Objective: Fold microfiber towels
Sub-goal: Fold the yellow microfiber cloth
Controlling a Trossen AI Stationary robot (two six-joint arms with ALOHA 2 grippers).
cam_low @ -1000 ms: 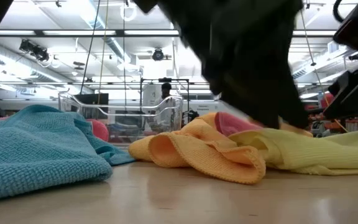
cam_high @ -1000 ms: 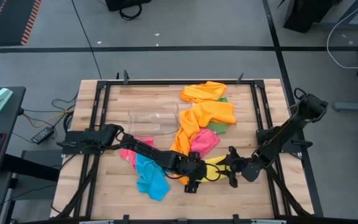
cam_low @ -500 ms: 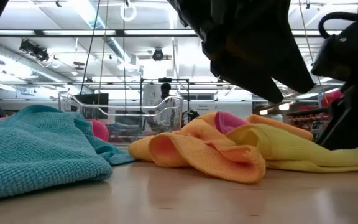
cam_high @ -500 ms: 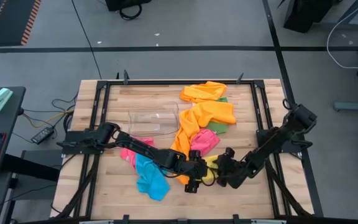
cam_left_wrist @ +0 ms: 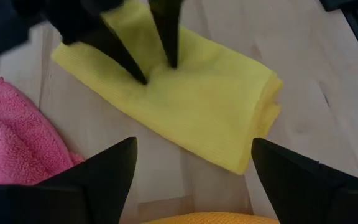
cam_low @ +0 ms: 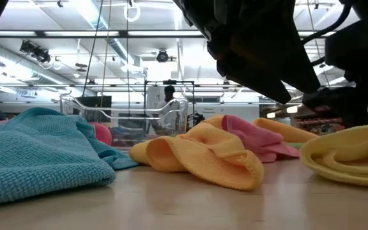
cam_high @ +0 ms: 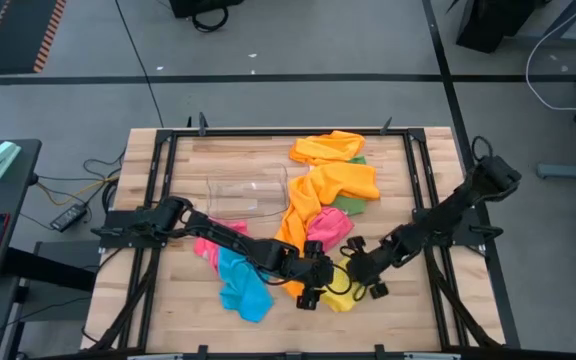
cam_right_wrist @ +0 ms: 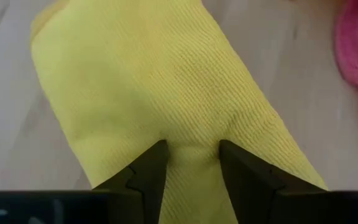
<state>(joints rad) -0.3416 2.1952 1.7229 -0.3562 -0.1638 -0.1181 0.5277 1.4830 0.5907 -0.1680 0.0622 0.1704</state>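
A yellow towel [cam_high: 341, 294] lies folded into a thick oblong near the table's front, with its doubled end [cam_left_wrist: 267, 102] showing. My right gripper [cam_right_wrist: 192, 152] stands on top of it, its fingers close together on the cloth. My left gripper [cam_left_wrist: 191, 168] hovers wide open just left of and above the towel, touching nothing. An orange towel [cam_high: 330, 186], pink towels [cam_high: 328, 228] and a blue towel [cam_high: 243, 285] lie crumpled on the table. My right gripper has its two fingertips [cam_right_wrist: 156, 155] on the upper face [cam_right_wrist: 191, 134] of the folded yellow towel, about halfway along it. They pinch a small pucker of the top layer, and creases run out from them. The fingers come slanting down from the table's right. The towel rests flat on the table.
A clear plastic bin [cam_high: 248, 194] stands behind the left arm. A second orange towel [cam_high: 328, 147] and a green one [cam_high: 353, 205] lie toward the far edge. Bare wood shows along the near edge [cam_high: 398, 325] and at the far left. In the low view the orange towel [cam_low: 203, 156] lies in front.
My right gripper has swung toward the table's left and rolled its wrist, taking the yellow towel's right part over onto its left part. The towel, spread long before, now lies doubled in a compact stack. My left gripper has stayed open beside it.
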